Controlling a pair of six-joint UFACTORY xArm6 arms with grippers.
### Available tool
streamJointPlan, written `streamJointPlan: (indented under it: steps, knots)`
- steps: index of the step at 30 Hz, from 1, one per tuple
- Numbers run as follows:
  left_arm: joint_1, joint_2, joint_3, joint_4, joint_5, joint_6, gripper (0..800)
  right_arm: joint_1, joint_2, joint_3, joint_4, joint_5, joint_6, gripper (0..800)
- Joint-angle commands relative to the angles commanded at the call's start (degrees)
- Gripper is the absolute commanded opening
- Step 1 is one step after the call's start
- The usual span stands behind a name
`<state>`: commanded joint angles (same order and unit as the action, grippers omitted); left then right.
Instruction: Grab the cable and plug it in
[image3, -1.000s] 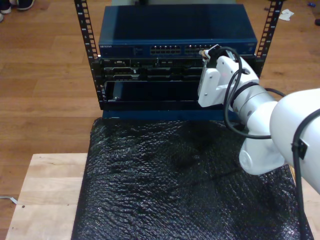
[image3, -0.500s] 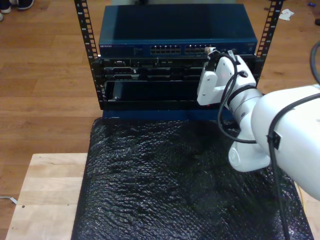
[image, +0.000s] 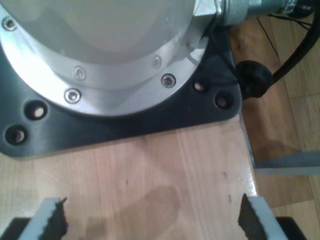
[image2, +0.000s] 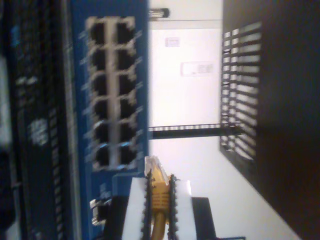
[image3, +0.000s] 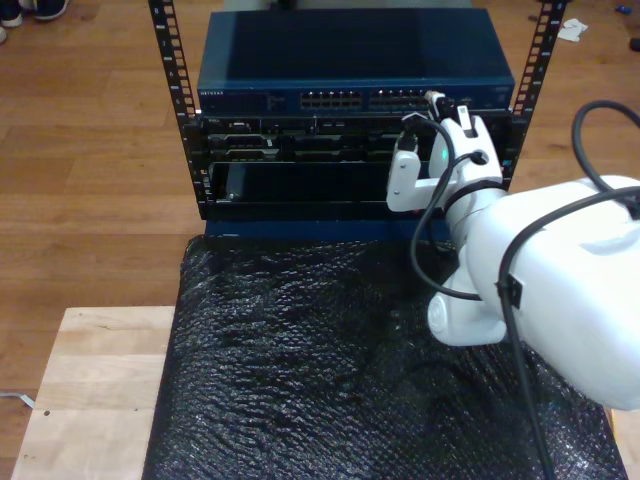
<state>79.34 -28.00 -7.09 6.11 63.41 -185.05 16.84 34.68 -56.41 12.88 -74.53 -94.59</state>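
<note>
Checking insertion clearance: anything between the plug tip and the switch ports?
Nothing visible. My second gripper holds the cable, its plug tip just short of the blue switch; the nearest ports look empty, with open space between.

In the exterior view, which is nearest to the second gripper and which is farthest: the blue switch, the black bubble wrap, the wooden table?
1. Blue switch: right at my second gripper, in the rack.
2. Black bubble wrap: in front of the rack.
3. Wooden table: bare part at the exterior view's lower left.
</note>
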Motion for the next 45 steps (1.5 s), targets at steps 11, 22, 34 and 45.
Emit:
streamJointPlan:
  steps: [11, 22, 34, 45]
  knots:
    - [0.0, 0.0, 0.0, 0.1, 0.0, 0.0, 799, 3.5, 3.5, -4.4, 7.2, -1.7, -2.4, 0]
    - [0.0, 0.0, 0.0, 0.0, 0.1, 0.0, 799, 4.4, 6.0, -6.9, 11.0, -3.7, -3.3, 0]
    - [0.0, 0.0, 0.0, 0.1, 0.0, 0.0, 799, 4.4, 7.2, -8.4, 10.9, -3.7, -3.3, 0]
    - [0.0, 0.0, 0.0, 0.1, 0.1, 0.0, 799, 4.4, 7.9, -9.4, 11.0, -3.6, -3.4, 0]
